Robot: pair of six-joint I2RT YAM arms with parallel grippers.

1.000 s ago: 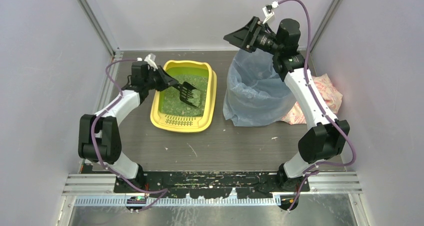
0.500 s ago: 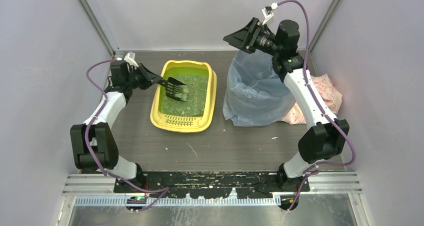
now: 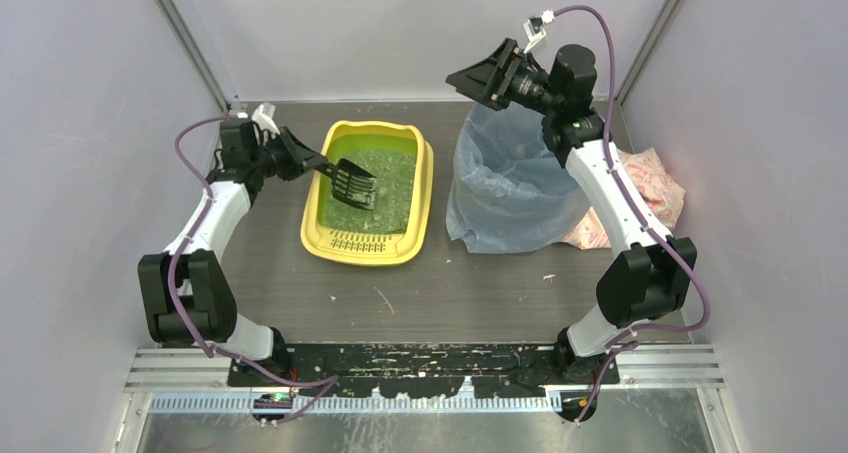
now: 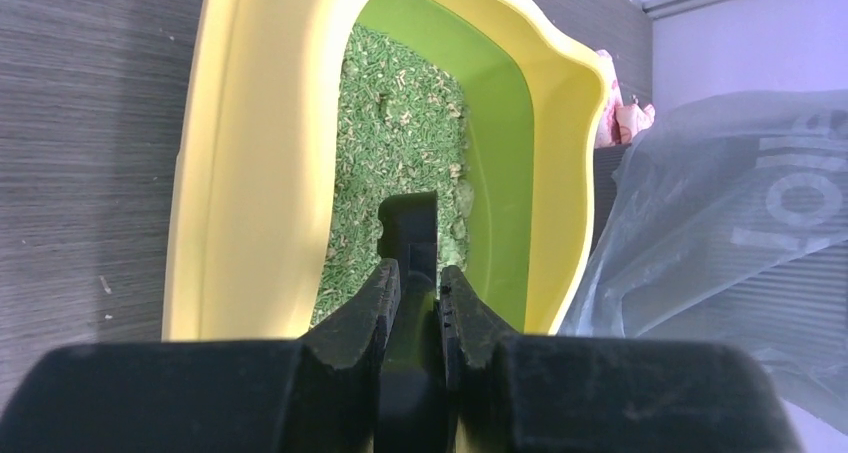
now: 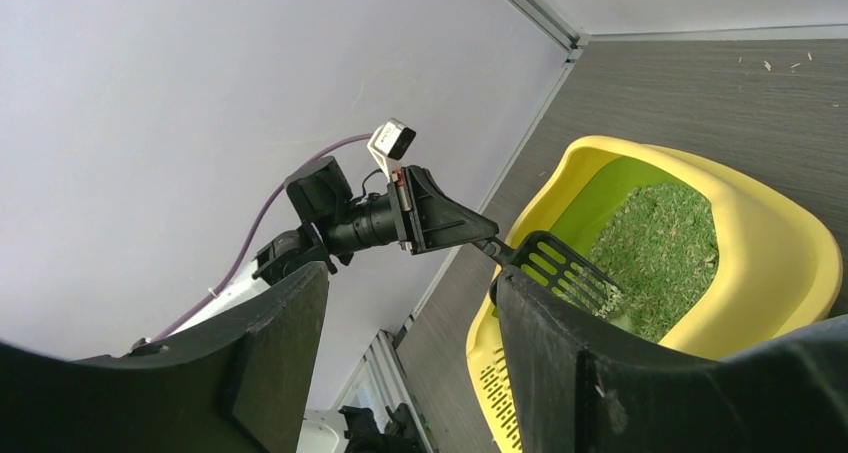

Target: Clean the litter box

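The yellow litter box [image 3: 420, 201] with green litter sits left of centre; it also shows in the left wrist view [image 4: 255, 163] and the right wrist view [image 5: 780, 263]. My left gripper [image 3: 305, 160] is shut on the handle of the black slotted scoop [image 3: 352, 184], whose blade hangs tilted just above the litter, with a few pellets on it. The scoop handle sits between the fingertips [image 4: 384, 285] in the left wrist view. My right gripper [image 3: 478, 76] is open and empty, held high above the bin's left rim, pointing left.
A tall bin lined with a blue translucent bag [image 3: 510, 178] stands right of the litter box. A pink-patterned white cloth [image 3: 655, 188] lies behind the right arm. Small litter crumbs dot the dark table [image 3: 450, 283].
My left arm has pulled back to the left and lifted the scoop out of the litter toward the box's left side. The right arm has barely moved.
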